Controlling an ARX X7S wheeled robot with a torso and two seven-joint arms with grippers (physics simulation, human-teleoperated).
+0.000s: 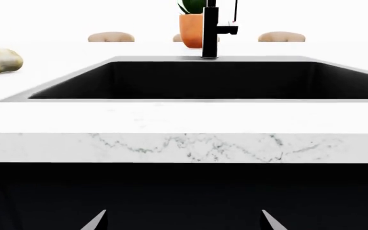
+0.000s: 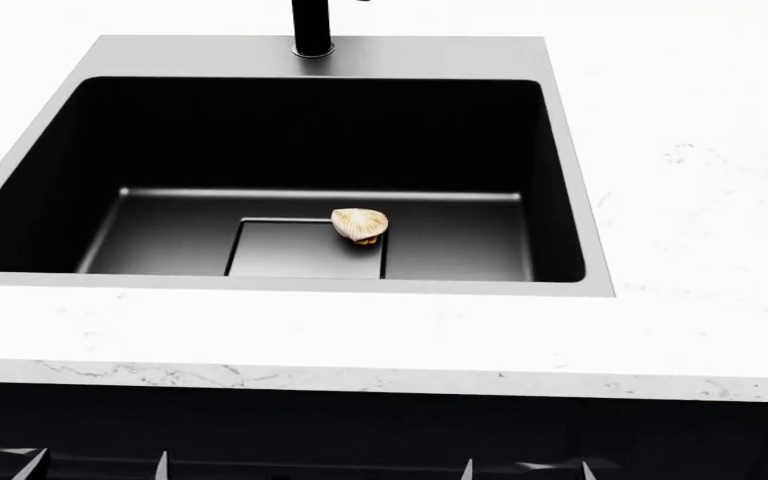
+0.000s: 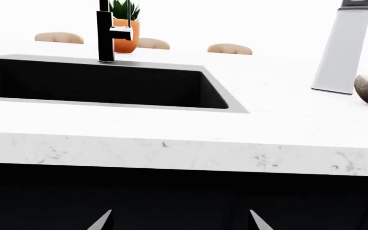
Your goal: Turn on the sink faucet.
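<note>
White counter; both grippers (image 1: pixel 182 221) (image 3: pixel 178 221) spread, empty.

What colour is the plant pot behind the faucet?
Orange; the plant pot shows best in the left wrist view.

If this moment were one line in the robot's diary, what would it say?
stage: start, tap untouched | left pincer: open, low before counter | right pincer: open, low | sink: pale shell-like thing on drain plate

no readable text, no labels (anywhere)
</note>
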